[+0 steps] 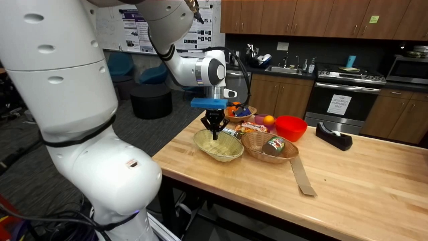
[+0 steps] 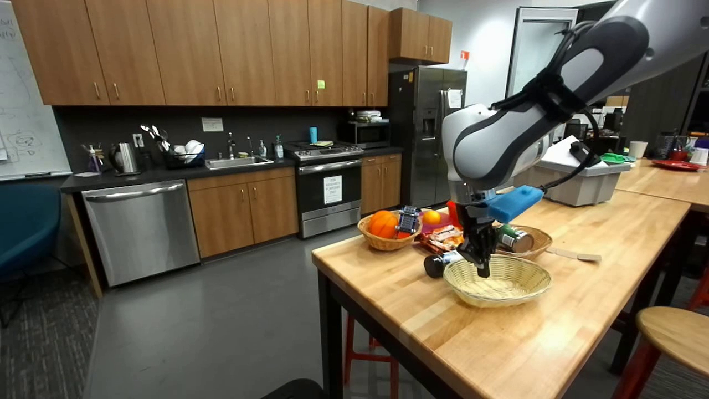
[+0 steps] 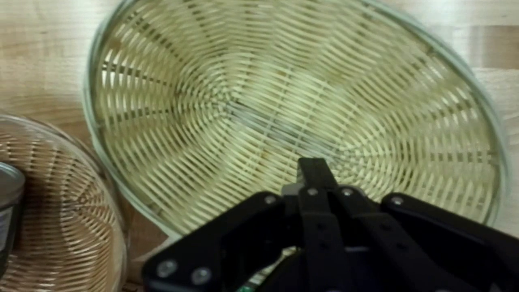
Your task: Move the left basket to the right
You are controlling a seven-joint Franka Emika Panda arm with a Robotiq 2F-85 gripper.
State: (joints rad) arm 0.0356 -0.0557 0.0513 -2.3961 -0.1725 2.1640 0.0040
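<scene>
The left basket (image 1: 224,147) is pale yellow-green, its weave fanning in rays from two centres. The neighbouring basket (image 1: 255,142) is tan-brown; the jar (image 1: 275,145) wears green and red. Hand (image 1: 215,135) black, arm (image 1: 78,100) white with black bands, block (image 1: 209,103) blue, bowl (image 1: 291,129) red. The bench (image 1: 267,190) is honey-coloured, streaked darker.

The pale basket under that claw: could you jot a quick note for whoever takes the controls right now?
Gripper: looks shut, nothing seen between its fingers; it is over the pale basket. Whether it touches, I can't tell.
Pale basket: on the table, left of the brown basket in an exterior view. The brown basket holds a jar.
Done: only the position over the pale basket; it is still on the left.
Left: probably keep the fingers shut and push the pale basket right.
</scene>
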